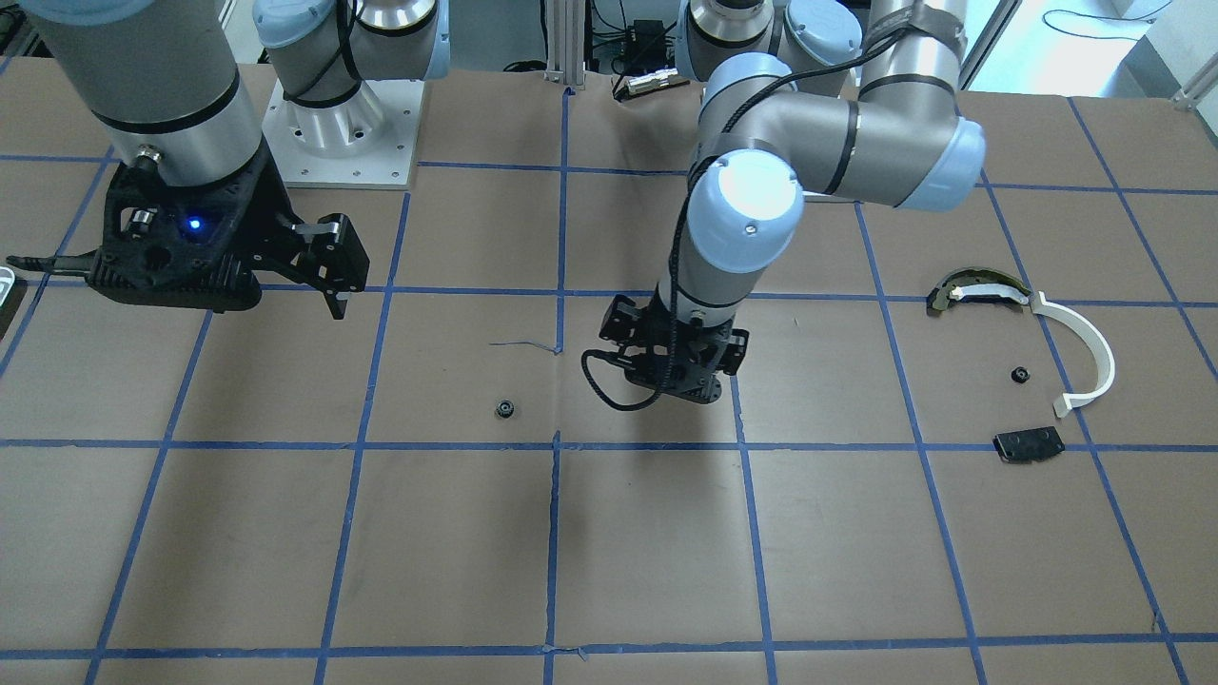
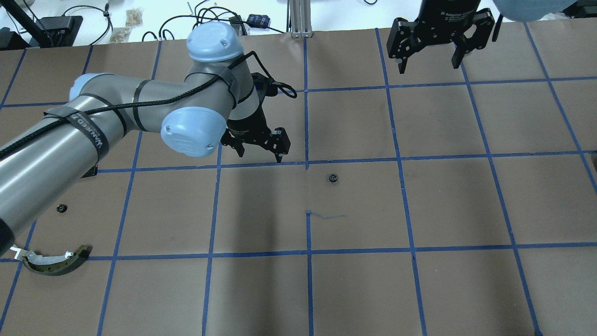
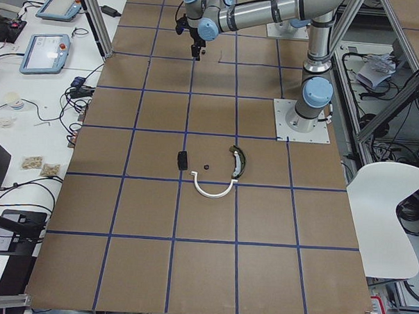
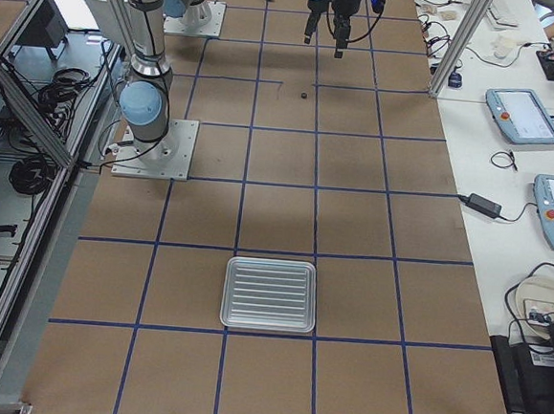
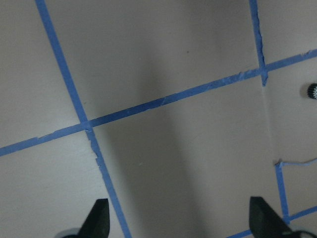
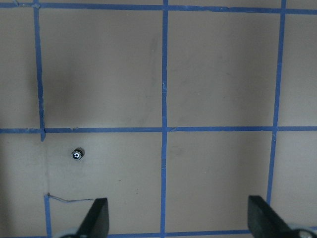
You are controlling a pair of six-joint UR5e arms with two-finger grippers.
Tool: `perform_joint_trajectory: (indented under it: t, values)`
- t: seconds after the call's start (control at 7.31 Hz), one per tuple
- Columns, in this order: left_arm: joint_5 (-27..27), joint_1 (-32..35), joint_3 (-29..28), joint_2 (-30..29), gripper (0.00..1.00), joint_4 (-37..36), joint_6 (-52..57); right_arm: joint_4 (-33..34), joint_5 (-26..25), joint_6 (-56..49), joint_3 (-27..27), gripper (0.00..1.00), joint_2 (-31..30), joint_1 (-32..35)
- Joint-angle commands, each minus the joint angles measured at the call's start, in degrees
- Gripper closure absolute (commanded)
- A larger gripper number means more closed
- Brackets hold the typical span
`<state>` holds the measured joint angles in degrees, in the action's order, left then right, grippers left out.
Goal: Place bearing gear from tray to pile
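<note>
A small black bearing gear (image 1: 504,410) lies alone on the brown table; it also shows in the overhead view (image 2: 333,178), the left wrist view (image 5: 312,91) and the right wrist view (image 6: 77,154). The pile is a white half-ring arc (image 1: 1085,352), a curved black-and-gold piece (image 1: 975,288), a flat black plate (image 1: 1028,444) and a second small gear (image 1: 1019,374). The silver ribbed tray (image 4: 270,294) holds nothing. My left gripper (image 2: 260,154) is open and empty, well above the table, a little way off from the lone gear. My right gripper (image 2: 428,65) is open and empty, held high.
Blue tape lines (image 1: 557,442) grid the brown table. The robot bases (image 1: 343,133) stand at the table's robot-side edge. Tablets (image 4: 524,116) and cables lie on the white bench along the operators' side.
</note>
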<state>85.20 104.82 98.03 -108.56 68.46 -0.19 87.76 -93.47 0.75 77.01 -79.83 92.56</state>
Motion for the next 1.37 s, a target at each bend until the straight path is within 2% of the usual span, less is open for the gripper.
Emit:
perform_joint_trajectory:
  t: [0.0, 0.14, 0.41, 0.55, 0.96, 1.09, 1.23]
  values:
    - [0.4, 6.0, 0.0, -4.4, 0.00, -6.6, -7.0, 1.0, 0.3, -3.5, 4.6, 0.02, -2.9, -1.3]
    - [0.0, 8.5, 0.0, -6.5, 0.00, -11.4, -11.5, 3.2, 0.3, -2.9, 8.4, 0.02, -5.6, -1.5]
    - [0.5, 11.6, 0.0, -10.2, 0.00, -16.7, -13.2, 9.5, 0.3, -3.0, 16.9, 0.01, -10.2, -3.0]
    - [0.4, 12.0, -0.1, -12.0, 0.00, -20.3, -15.4, 12.3, 0.3, -3.0, 18.0, 0.00, -10.7, -3.3]
    - [0.6, 13.6, -0.9, -14.7, 0.00, -24.0, -16.6, 12.2, 0.7, -1.4, 17.0, 0.00, -10.5, -3.5]
    - [0.6, 14.0, -0.7, -14.9, 0.00, -24.0, -16.4, 11.8, 2.4, -0.1, 16.3, 0.00, -10.3, -3.5]
    - [0.6, 14.1, -0.6, -14.9, 0.10, -24.0, -16.1, 11.3, 2.3, 1.3, 16.1, 0.00, -10.3, -3.5]
